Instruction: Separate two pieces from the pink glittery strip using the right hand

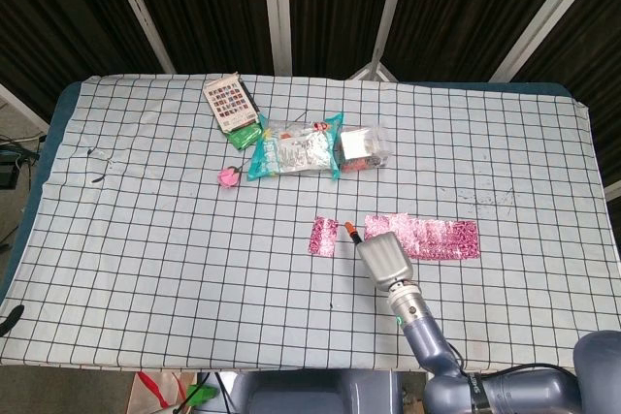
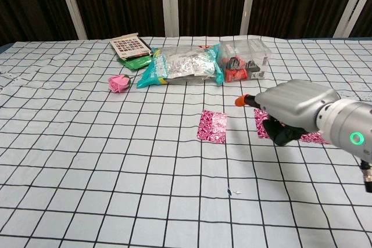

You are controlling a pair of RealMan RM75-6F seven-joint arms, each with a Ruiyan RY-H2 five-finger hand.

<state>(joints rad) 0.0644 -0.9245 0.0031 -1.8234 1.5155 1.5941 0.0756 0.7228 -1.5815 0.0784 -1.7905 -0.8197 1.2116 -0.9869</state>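
The pink glittery strip point(image 1: 439, 238) lies on the checked cloth at centre right, and the chest view shows its left end point(image 2: 261, 125). One small pink piece point(image 1: 323, 237) lies alone to the left of it, a gap apart point(image 2: 212, 126). My right hand point(image 1: 383, 254) hovers over the strip's left end point(image 2: 293, 107). One orange-tipped finger point(image 2: 239, 101) points left and the dark fingers are curled under the palm, holding nothing. The hand hides part of the strip. The left hand is not in sight.
At the back stand a teal snack bag point(image 1: 293, 147), a clear plastic box point(image 1: 365, 145), a patterned card pack point(image 1: 229, 102) over a green packet, and a pink rose point(image 1: 229, 176). The checked cloth point(image 1: 146, 239) covers the table to its edges.
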